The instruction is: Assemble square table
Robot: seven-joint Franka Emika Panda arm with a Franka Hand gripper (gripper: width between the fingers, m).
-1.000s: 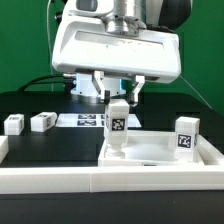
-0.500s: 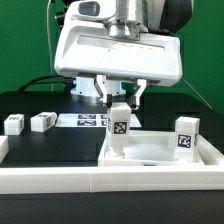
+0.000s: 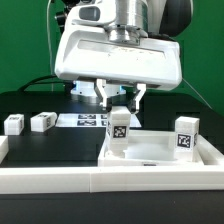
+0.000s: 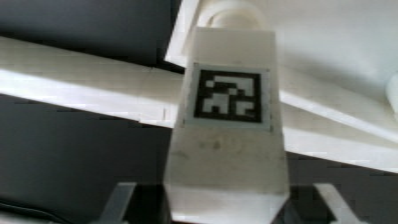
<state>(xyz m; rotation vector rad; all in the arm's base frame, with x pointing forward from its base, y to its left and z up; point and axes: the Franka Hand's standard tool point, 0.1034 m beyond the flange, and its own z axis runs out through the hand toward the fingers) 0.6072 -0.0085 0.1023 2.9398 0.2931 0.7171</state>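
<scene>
While the two-finger gripper hangs over the work, its jaws are closed on a short white blocky leg. This leg stands upright, its foot at the near corner of the white plastic square slab with a raised rim, on the exterior view's left. In the wrist view, dark fingers flank both sides of that leg. Its face bears a black-and-white square tag of blocky cells, a pattern rather than legible writing. A second tagged white leg stands upright at the slab's corner on the exterior view's right. On the black table lie the outer loose leg and, just beside it, the inner loose leg, near the marker board.
</scene>
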